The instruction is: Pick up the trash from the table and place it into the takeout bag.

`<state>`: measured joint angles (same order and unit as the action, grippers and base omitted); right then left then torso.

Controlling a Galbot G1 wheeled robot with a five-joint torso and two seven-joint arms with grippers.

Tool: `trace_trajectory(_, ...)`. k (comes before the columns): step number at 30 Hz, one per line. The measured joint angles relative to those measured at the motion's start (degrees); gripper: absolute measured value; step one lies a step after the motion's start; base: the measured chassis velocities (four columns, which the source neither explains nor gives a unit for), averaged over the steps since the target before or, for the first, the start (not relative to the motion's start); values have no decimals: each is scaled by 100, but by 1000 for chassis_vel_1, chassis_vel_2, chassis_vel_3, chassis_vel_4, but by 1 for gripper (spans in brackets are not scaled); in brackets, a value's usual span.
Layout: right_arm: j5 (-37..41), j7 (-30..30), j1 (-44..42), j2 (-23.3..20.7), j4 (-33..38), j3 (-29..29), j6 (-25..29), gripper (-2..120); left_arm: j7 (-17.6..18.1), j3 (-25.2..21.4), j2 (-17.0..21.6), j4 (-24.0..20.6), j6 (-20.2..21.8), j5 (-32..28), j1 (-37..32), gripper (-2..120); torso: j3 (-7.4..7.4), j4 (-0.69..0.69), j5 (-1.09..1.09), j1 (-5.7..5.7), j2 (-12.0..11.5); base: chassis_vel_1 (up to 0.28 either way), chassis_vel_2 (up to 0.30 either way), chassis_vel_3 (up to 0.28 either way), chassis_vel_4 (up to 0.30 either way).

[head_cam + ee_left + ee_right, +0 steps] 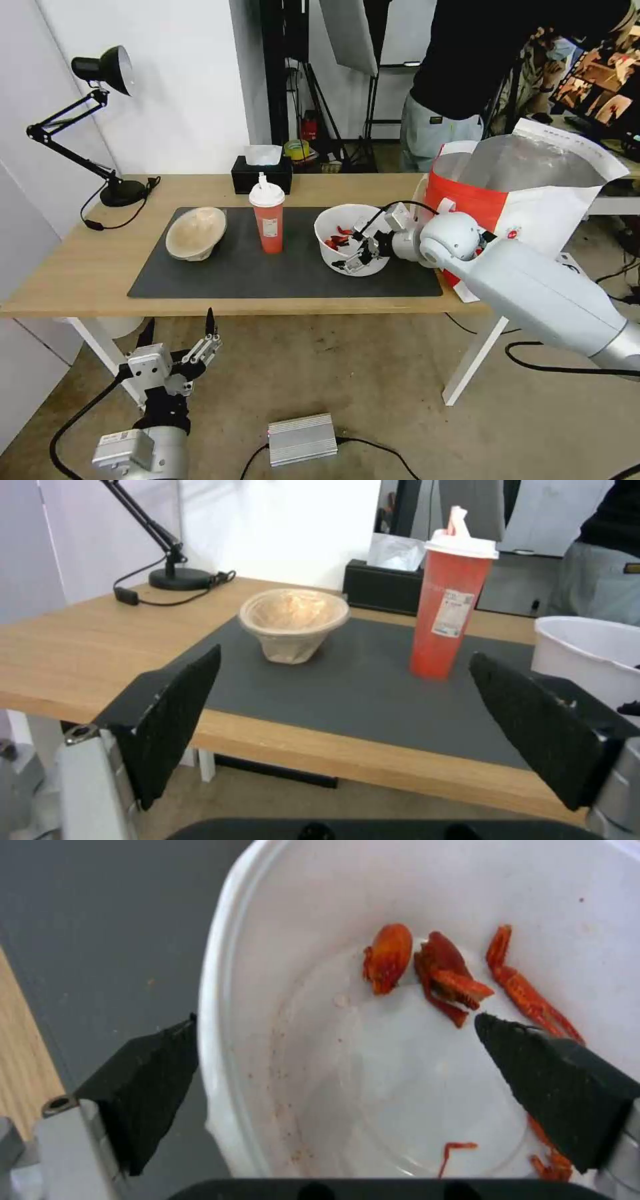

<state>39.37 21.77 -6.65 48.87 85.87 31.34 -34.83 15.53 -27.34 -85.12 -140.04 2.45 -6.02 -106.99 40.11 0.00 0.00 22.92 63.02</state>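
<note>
Head view showed the right gripper (358, 254) reaching over the table (80, 267), spread wide across the rim of the white round bowl (329, 247): in the right wrist view one finger (143, 1080) was outside the bowl's wall over the dark grey mat (280, 277) and the other was inside, above the red food scraps (440, 975), with nothing gripped. The tall red drink cup (267, 217) stood upright on the mat just beside that bowl, and the beige pulp bowl (195, 232) sat at the mat's far left end. The takeout bag (533, 193) stood open at the table's right end. The left gripper (180, 333) hung in front of the table's front edge, higher than the table top, also spread wide and holding nothing.
</note>
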Motion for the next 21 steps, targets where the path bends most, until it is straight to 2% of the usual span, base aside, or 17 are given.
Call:
trace_trajectory(17,-109,69,-72,66,-107,25,18,100,6,-2,21,18,-13,2,-1,100,-1,-1,-1,0,1,0,0,0,0)
trace_trajectory(19,-138,99,-81,71,-114,26,18,99,7,-2,23,20,-20,2,-2,100,-1,-1,0,-1,1,0,0,0,0)
trace_trajectory(21,-161,127,-91,73,-125,27,26,90,8,-2,25,21,-25,3,-3,100,-1,-1,-1,-1,1,0,0,0,0)
